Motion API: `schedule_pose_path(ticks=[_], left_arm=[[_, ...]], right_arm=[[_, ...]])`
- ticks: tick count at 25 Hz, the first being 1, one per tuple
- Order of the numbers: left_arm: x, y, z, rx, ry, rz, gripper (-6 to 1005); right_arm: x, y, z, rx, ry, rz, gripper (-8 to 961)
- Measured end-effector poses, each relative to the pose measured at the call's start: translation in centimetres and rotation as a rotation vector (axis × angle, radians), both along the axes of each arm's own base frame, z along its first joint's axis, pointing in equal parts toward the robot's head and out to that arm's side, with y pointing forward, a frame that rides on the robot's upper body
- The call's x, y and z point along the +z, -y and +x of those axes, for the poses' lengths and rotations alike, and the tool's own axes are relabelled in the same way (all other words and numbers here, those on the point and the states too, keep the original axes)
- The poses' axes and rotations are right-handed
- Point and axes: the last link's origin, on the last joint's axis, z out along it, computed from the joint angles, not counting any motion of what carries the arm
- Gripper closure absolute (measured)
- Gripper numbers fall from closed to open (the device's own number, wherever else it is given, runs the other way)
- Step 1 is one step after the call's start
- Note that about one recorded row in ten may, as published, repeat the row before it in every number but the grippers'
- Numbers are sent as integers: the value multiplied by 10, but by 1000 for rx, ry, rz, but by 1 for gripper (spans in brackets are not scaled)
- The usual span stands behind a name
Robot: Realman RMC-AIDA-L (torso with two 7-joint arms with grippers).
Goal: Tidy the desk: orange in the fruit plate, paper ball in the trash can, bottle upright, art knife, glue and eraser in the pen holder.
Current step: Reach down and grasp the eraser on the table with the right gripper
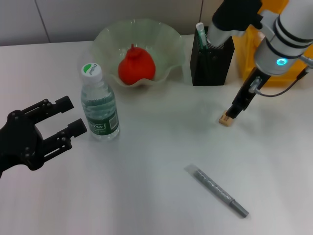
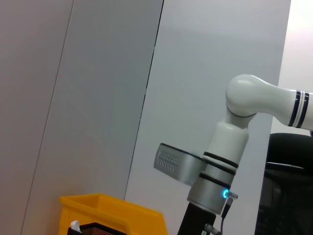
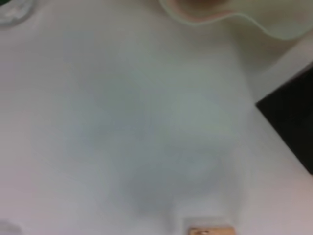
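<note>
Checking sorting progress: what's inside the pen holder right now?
One green-and-white stick-shaped item pokes out of the pen holder. Anything lower is hidden by the mesh walls and the right arm above.

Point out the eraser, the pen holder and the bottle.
eraser [image 1: 225, 119], head view, its tan top face.
pen holder [image 1: 211, 61], head view, front mesh wall.
bottle [image 1: 100, 115], head view, its dark green label.

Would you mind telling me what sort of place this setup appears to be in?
Probably an office desk or lab bench made up as one: a plain white table holds a black mesh pen holder, an eraser and a yellow trash can, with bare wall panels behind.
</note>
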Motion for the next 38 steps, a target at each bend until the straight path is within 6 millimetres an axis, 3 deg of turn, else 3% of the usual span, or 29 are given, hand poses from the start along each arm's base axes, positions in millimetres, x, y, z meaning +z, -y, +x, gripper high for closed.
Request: schedule_pose_path(ticks=[12,38], left_arm=[[0,0,-1,6,-2,3,372],[-1,2,-2,9,3,1,372]], right_arm=[[-13,3,9,-17,0,-22,371],[-19,2,18,-18,-18,1,375]])
